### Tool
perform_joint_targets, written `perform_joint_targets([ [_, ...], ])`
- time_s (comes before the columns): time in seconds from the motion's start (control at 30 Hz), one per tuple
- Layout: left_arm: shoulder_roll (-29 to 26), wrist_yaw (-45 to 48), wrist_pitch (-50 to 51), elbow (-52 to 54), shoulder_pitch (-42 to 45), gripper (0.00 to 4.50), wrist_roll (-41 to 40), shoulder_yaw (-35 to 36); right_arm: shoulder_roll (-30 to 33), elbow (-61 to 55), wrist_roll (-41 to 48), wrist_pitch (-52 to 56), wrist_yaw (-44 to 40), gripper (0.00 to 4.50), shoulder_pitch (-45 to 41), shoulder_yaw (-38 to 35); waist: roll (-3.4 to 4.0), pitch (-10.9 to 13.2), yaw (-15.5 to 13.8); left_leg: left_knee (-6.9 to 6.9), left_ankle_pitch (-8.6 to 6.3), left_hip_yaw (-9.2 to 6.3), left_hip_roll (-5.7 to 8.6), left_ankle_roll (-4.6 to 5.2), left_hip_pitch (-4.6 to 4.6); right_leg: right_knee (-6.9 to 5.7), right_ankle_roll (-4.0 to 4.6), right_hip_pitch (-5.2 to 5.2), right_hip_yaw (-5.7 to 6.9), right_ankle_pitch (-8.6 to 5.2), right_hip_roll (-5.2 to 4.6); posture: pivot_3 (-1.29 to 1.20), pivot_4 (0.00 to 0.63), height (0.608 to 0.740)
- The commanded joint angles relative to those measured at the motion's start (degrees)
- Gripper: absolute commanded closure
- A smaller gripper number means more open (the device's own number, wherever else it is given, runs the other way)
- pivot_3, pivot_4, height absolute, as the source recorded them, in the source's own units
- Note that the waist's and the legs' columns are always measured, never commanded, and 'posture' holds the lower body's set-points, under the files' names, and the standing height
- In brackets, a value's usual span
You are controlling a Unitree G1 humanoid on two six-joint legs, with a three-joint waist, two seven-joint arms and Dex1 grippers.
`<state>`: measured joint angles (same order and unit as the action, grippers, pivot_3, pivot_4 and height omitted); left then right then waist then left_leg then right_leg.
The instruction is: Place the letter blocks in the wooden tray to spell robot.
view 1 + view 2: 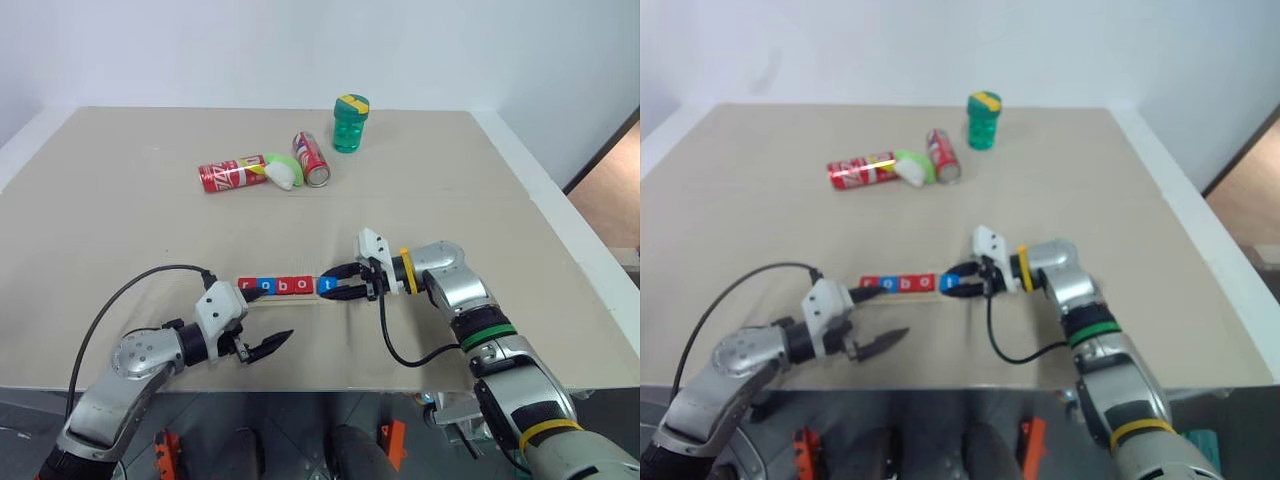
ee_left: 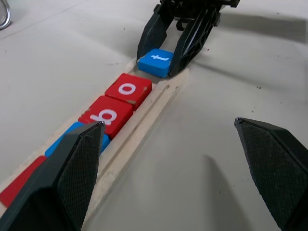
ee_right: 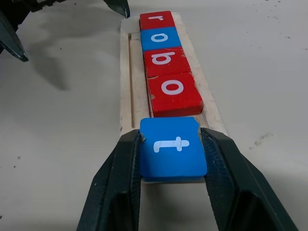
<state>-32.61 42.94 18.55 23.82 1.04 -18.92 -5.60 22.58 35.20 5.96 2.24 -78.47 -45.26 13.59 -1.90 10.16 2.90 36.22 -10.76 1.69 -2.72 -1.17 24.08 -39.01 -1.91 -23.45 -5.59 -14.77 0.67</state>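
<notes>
The wooden tray (image 3: pixel 126 77) lies near the table's front edge, with letter blocks in a row: red r (image 3: pixel 156 19), blue o (image 3: pixel 160 38), red b (image 3: pixel 166 60), red o (image 3: pixel 173 91). My right gripper (image 3: pixel 172 134) is shut on the blue t block (image 3: pixel 172 147) at the tray's right end (image 1: pixel 327 285), a short gap away from the red o. Whether the t lies flat in the groove I cannot tell. My left gripper (image 1: pixel 265 315) stands open just in front of the tray's left half, with nothing between its fingers (image 2: pixel 82 159).
Far back lie two red soda cans (image 1: pixel 230 176) (image 1: pixel 311 158) with a white-and-green thing (image 1: pixel 283 172) between them. A green jar with a yellow-green lid (image 1: pixel 350 124) stands behind them. The table's front edge (image 1: pixel 330 388) runs just below my arms.
</notes>
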Motion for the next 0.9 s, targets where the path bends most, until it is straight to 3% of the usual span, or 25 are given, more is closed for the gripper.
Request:
perform_joint_targets([
  [0.03,0.0,-0.9,-1.1,2.5,-0.3,0.0,0.5,1.3,-1.4,1.3,-1.0,-1.1,0.9,3.16,-2.4,0.6,0.0,0.0,0.0,0.01,0.0,0.0,0.0,0.0,0.0,0.0,-0.01,0.0,0.0,0.0,0.0,0.0,0.15,0.74],
  [0.9,0.8,-1.8,-1.6,2.2,-1.5,0.0,0.9,0.7,-3.7,8.5,-3.4,-4.1,1.3,3.16,-6.9,0.7,0.0,0.0,0.1,0.07,0.01,-0.04,-0.06,0.01,-0.02,-0.01,-0.02,0.01,0.12,0.0,0.06,0.0,0.15,0.74],
])
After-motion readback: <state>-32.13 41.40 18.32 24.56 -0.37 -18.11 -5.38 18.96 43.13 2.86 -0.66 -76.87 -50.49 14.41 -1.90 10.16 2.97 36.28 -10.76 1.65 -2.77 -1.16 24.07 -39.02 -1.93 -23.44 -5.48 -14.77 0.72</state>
